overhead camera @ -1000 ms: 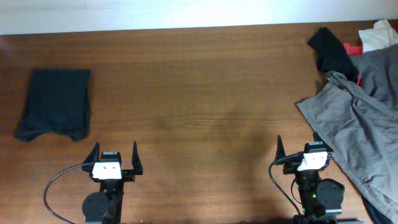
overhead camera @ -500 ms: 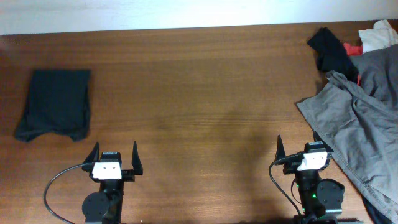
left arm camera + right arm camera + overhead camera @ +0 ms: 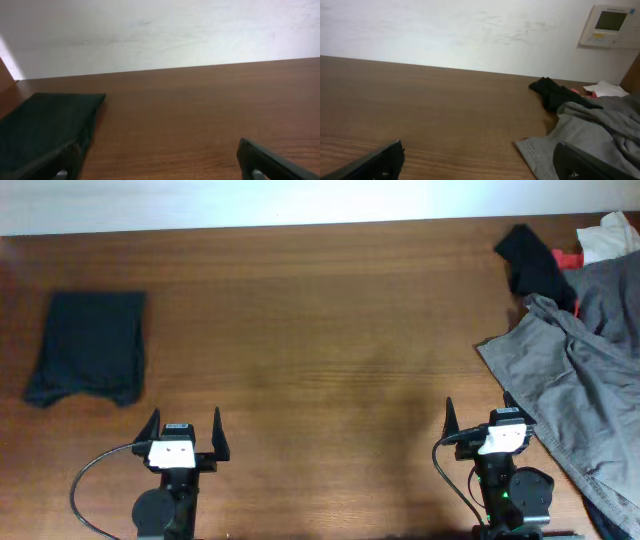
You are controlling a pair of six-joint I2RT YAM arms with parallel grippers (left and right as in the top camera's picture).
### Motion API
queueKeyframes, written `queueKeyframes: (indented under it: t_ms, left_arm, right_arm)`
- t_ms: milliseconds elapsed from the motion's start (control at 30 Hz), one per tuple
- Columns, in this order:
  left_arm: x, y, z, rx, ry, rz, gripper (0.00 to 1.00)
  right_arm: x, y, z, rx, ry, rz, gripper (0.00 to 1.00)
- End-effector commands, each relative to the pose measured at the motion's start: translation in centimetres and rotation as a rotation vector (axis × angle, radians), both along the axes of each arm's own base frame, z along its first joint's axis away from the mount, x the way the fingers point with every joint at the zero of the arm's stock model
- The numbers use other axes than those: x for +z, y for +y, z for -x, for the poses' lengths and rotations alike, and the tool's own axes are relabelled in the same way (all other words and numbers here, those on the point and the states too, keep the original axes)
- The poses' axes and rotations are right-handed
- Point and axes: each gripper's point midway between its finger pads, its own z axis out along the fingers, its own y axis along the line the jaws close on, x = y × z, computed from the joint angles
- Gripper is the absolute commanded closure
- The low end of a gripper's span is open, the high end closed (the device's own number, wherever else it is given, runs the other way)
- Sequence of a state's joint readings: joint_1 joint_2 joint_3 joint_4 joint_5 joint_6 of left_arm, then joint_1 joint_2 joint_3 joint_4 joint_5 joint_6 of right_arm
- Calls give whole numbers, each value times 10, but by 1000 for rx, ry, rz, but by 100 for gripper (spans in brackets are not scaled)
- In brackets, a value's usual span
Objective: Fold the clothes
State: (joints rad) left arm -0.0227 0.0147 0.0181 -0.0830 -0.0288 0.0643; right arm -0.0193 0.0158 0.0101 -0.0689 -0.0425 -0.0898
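Observation:
The clothes (image 3: 88,347) lie as a folded, very dark blackish-green rectangle at the far left of the table; in the left wrist view the clothes (image 3: 42,125) show at the lower left. My left gripper (image 3: 185,420) stands open near the front edge, to the right of and nearer than the garment, with nothing between its fingers. In its own view the left gripper (image 3: 160,167) has bare wood between the fingertips. My right gripper (image 3: 480,410) is open at the front right, also empty, and the right gripper (image 3: 480,167) frames bare wood and a grey hem.
A light grey garment (image 3: 585,370) is spread over the right side, its edge beside my right finger (image 3: 580,160). Behind it lie a small black cloth (image 3: 535,262), a red scrap (image 3: 568,257) and a white cloth (image 3: 608,235). A wall panel (image 3: 609,26) hangs behind.

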Motion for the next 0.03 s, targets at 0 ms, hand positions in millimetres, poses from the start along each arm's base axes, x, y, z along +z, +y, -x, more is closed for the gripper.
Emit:
queueKeyframes:
  t_ms: [0]
  left_arm:
    - [-2,-1,0,-10,0,-15,1]
  right_arm:
    - [-1,-1,0,1,0,7,1]
